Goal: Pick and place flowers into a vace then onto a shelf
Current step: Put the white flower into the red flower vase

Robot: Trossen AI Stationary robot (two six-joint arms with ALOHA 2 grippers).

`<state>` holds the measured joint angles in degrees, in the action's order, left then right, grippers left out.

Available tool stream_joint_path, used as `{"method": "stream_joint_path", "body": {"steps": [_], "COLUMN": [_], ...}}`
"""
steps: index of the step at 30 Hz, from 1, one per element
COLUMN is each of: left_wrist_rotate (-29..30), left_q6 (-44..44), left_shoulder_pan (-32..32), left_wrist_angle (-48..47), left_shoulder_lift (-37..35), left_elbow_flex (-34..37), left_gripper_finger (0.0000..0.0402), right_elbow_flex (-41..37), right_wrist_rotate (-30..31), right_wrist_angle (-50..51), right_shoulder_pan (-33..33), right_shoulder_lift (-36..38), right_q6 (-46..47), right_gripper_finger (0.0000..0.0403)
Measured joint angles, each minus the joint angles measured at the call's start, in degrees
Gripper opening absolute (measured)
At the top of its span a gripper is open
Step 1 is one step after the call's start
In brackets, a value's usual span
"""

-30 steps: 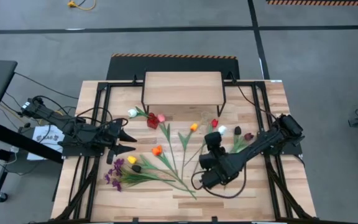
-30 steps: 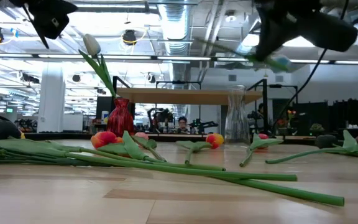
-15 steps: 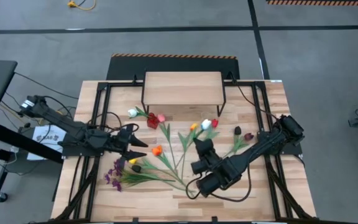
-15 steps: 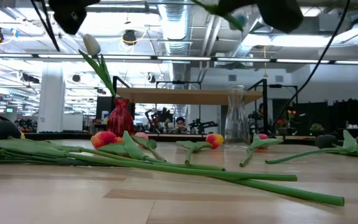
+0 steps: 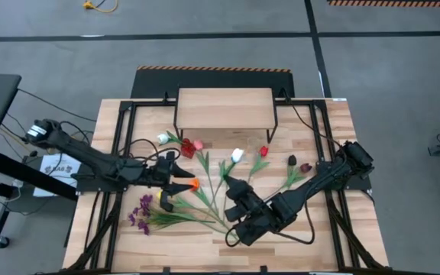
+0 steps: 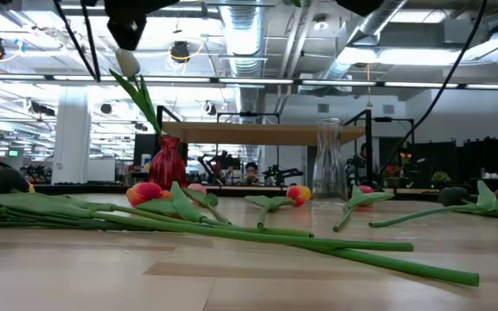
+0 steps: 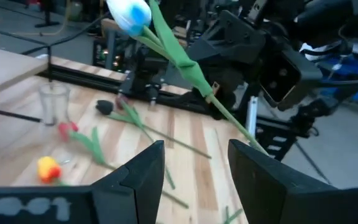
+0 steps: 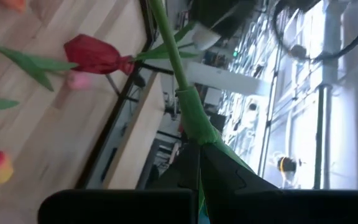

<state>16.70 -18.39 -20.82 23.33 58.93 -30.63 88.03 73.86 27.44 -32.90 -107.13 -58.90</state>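
- The right gripper (image 5: 234,186) is closed on the stem of a pale blue-white tulip (image 5: 237,156), which is carried in the air above the middle of the table (image 5: 334,244); the bloom stands out ahead of the fingers, toward the shelf (image 5: 224,107).
- In the left wrist view, the same tulip (image 7: 129,12) is seen held up, its green stem running down into the right gripper's closed fingers.
- The left gripper (image 5: 176,180) is held with its fingers apart and nothing between them, just beside the right gripper and facing it; an orange tulip (image 5: 193,184) lies on the wood close under its tips.
- A red vase (image 5: 187,148) with a white tulip (image 5: 163,138) already in it stands beyond the left gripper, near the shelf's front edge; a clear glass vase (image 6: 328,169) stands farther along in front of the shelf.
- The remaining flowers (image 5: 205,200) lie scattered on the table around and below both grippers.
- The step in hand is judged to be the carry of one picked flower, perhaps toward a handover to the left gripper or straight to a vase.
- Next, the stem end would need to be lined up over a vase mouth, or between the left fingers, before release.
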Motion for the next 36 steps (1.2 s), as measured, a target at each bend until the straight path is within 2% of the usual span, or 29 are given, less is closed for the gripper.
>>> {"method": "stream_joint_path", "body": {"steps": [4, 9, 17, 23, 36], "left_wrist_rotate": [-5.2, -9.9, -16.1, -19.4, -20.4], "left_q6": [-1.6, -3.1, -11.0, -12.9, -12.2], "left_shoulder_pan": [2.0, 4.0, 7.8, 9.9, 10.0], "left_wrist_angle": [5.5, 12.0, 21.6, 21.4, 17.6], "left_shoulder_lift": [3.4, 7.5, 13.2, 16.4, 18.1], "left_elbow_flex": [0.0, 0.0, -0.1, -3.5, -8.3], "left_gripper_finger": [0.0167, 0.0167, 0.0167, 0.0167, 0.0167], "right_elbow_flex": [0.0, 0.0, 0.0, 0.0, 0.0], "right_wrist_rotate": [0.0, -0.3, -0.6, -2.6, -3.1], "right_wrist_angle": [-2.9, -2.7, -2.7, -2.7, -2.6], "right_shoulder_pan": [0.3, 0.9, 1.8, 1.9, 2.0], "right_shoulder_lift": [0.0, 0.0, 0.0, 0.0, 0.0], "right_q6": [-4.4, -4.8, -6.3, -7.6, -9.1], "right_gripper_finger": [0.0, 0.0, 0.0, 0.0, 0.0]}}
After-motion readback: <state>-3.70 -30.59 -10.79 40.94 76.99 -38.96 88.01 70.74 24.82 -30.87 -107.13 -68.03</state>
